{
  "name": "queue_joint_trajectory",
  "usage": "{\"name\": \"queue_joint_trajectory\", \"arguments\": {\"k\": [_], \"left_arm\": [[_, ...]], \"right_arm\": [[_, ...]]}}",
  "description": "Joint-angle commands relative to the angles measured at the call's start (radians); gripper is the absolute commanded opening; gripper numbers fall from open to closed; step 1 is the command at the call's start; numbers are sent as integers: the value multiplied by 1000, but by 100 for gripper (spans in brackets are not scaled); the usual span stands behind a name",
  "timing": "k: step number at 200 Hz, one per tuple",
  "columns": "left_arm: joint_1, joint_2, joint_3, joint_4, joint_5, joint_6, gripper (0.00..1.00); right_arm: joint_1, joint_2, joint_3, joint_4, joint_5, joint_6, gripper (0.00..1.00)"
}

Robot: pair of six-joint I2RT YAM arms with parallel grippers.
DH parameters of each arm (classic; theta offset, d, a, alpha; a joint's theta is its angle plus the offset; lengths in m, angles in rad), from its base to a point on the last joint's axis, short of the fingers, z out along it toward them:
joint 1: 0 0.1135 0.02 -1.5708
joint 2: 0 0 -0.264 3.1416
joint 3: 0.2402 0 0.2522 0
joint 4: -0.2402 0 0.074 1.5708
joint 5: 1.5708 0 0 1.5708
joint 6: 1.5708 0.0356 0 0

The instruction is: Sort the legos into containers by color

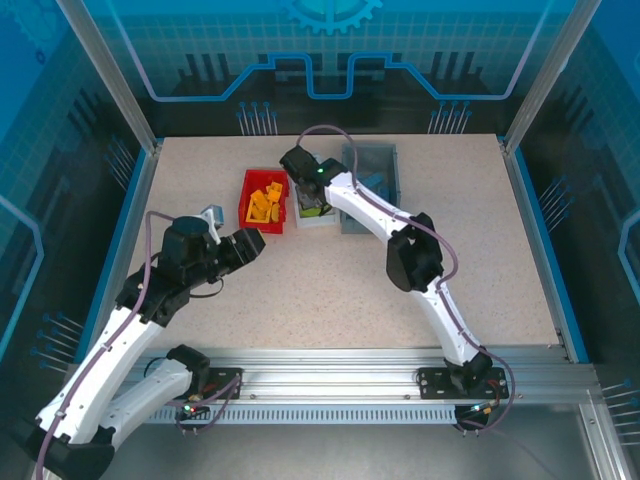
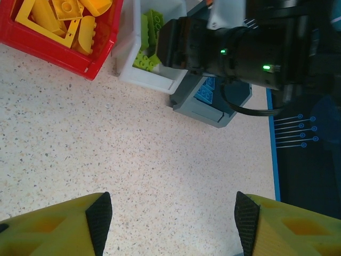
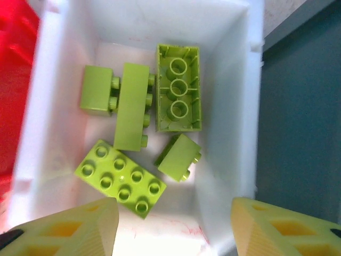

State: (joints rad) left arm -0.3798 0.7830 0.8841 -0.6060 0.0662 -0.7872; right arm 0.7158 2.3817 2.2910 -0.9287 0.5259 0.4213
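Sorting looks close to finished, judging by what lies where. The orange bricks (image 1: 266, 203) are piled in the red bin (image 1: 244, 200). Five green bricks (image 3: 133, 106) lie loose on the floor of the white bin (image 3: 234, 80). Blue bricks (image 2: 205, 90) sit in the grey bin (image 2: 208, 109), which stands just beside the white one. Every brick I can make out is already inside a bin of its own colour. The stretch of surface (image 1: 330, 290) in front of the bins is bare, though my right arm covers part of the grey bin from above, so I cannot vouch for what lies under it.

My right end effector (image 3: 173, 218) hangs over the white bin, released, its fingers apart with nothing between them and touching none of the green bricks below. My left end effector (image 2: 173, 213) hovers over bare surface near the red bin, spread wide and empty.
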Motion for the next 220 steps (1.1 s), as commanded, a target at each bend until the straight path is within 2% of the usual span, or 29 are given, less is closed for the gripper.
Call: {"name": "queue_joint_trajectory", "arguments": {"k": [1,20,31,32,33,34,37,38,41,53,62,73,83,94,104,110,121,129,147,168,196,206,220], "left_arm": [[9,33,60,-70,-37,13,70],[75,81,101,-129,-34,25,74],[148,102,108,-148,-15,24,81],[156,103,107,-149,-11,25,82],[163,104,106,-149,-8,25,84],[171,106,106,-149,-6,24,84],[195,109,103,-145,7,24,92],[203,109,101,-144,10,24,95],[222,113,95,-138,25,24,98],[317,122,69,-93,85,23,99],[349,129,56,-64,68,29,99],[361,140,50,-39,6,42,99],[362,163,48,-17,-72,61,99],[360,190,36,-16,-221,31,99],[360,208,-3,-6,-385,-28,99],[360,213,-38,23,-464,-50,99],[361,199,-129,157,-509,13,99],[362,185,-197,296,-524,86,99],[354,178,-348,601,-561,295,99],[357,289,-381,795,-538,505,99],[356,496,-403,1048,-424,581,99],[354,558,-373,1048,-420,628,99],[354,639,-406,1220,-407,702,99]], "right_arm": [[42,-233,-62,55,53,-23,59],[40,-404,-272,168,58,-25,64],[32,-533,-451,271,59,-36,70],[32,-549,-466,283,60,-37,72],[29,-574,-506,304,61,-40,82],[29,-574,-506,304,61,-40,82],[23,-625,-573,347,60,-48,98],[22,-637,-591,356,61,-50,99],[18,-667,-630,380,64,-53,100],[-6,-825,-839,496,87,-72,100],[-32,-948,-987,569,98,-104,100],[-60,-1061,-1103,596,161,-119,100],[-106,-1148,-1184,551,262,-45,100],[-221,-1219,-1255,479,269,38,100],[-365,-1272,-1327,467,173,69,100],[-459,-1303,-1385,497,62,59,100],[-627,-1356,-1538,645,-142,1,100],[-679,-1377,-1641,781,-168,-44,100],[-700,-1371,-1805,1053,-157,-180,100],[-710,-1255,-1815,1109,-198,-225,100],[-712,-1094,-1822,1304,-261,-247,100],[-706,-1063,-1821,1372,-283,-272,100],[-709,-1009,-1830,1507,-319,-295,100]]}}
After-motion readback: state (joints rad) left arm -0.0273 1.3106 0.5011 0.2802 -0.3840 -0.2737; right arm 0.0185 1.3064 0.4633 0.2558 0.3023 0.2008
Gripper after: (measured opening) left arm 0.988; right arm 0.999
